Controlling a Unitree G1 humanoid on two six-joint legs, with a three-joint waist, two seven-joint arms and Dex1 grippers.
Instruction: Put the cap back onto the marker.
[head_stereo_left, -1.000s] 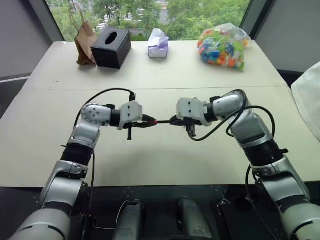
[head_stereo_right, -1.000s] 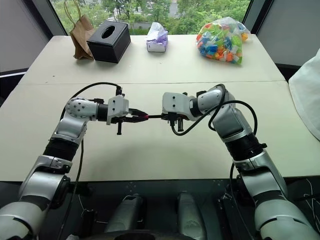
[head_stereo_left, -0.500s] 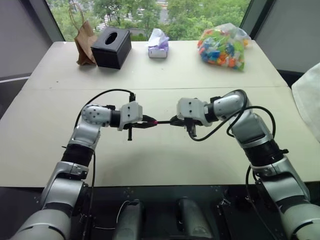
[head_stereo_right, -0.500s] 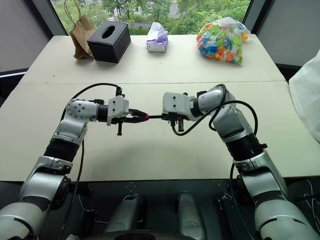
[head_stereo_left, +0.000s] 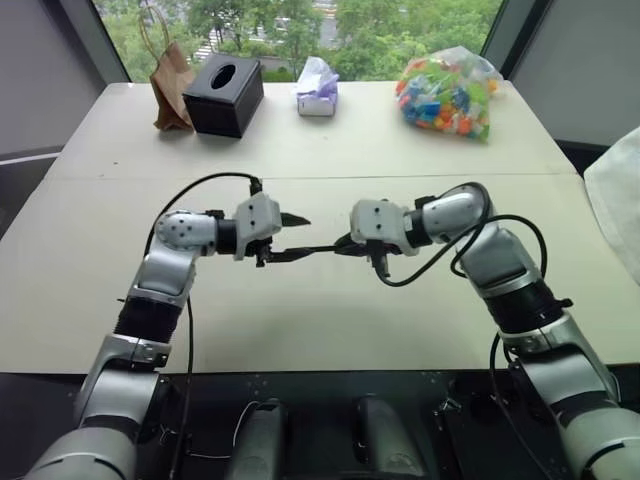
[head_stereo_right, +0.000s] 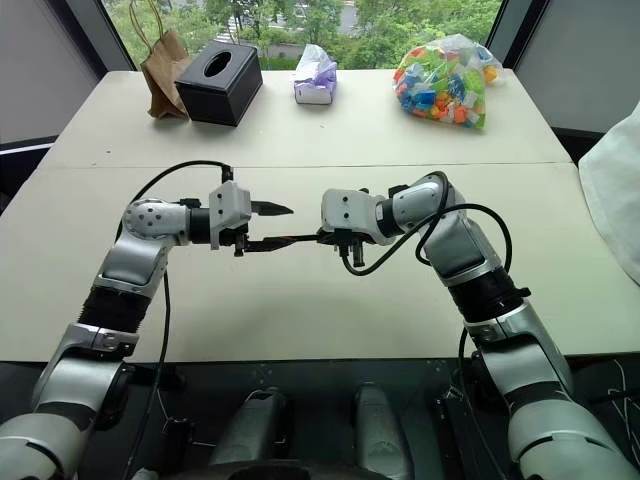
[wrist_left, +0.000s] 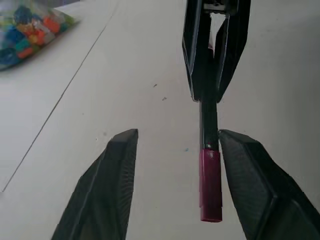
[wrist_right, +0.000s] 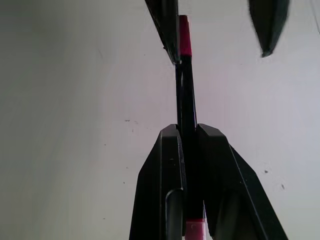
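The thin black pen-like marker (wrist_right: 186, 95) hangs level above the pale bench (head_stereo_left: 330, 320), clamped across its barrel by the right pincer (wrist_right: 188, 131), whose two black fingers are pressed tight against it. The small red-pink cylindrical plastic cap (wrist_left: 210, 184) sits on the marker's free end, seemingly seated, though how firmly it has clicked home cannot be told. The left pincer (wrist_left: 177, 142) stands spread around that capped end, one finger just beside the cap and the other well clear, so it pinches nothing. The marker looks light and stiff, with a smooth, rather slippery plastic barrel; a hold at mid-barrel, as the right pincer has it, should keep it from swivelling. The cap is tiny and light, and probably easy to knock askew; it is best taken across its round sides and pushed straight along the marker's axis. If it needs a last press, pushing on its flat end would probably be safest.
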